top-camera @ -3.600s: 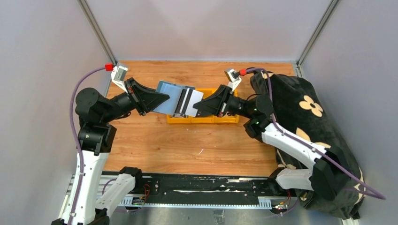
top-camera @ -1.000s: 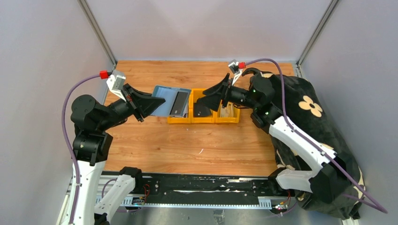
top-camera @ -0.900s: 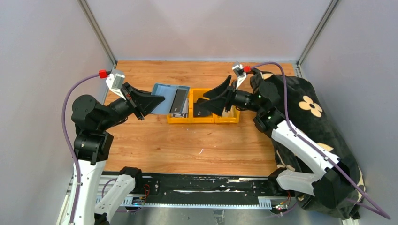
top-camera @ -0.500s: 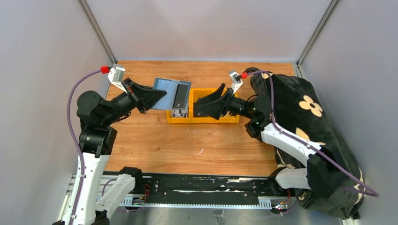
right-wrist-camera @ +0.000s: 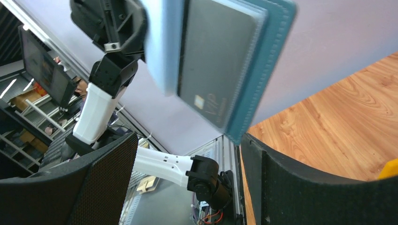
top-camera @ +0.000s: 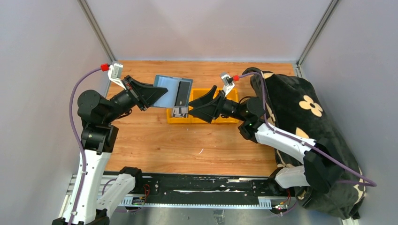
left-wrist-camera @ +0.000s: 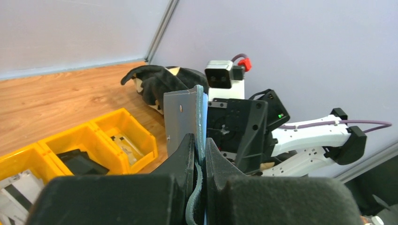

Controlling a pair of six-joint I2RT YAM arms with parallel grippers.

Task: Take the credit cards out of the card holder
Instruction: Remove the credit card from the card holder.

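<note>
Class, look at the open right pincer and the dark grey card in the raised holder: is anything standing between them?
Nothing visible does. The left pincer holds the card holder aloft with the dark grey card facing the open right pincer; only open air lies between them.

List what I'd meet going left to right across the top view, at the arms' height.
left tool → holder → right tool → bag
</note>
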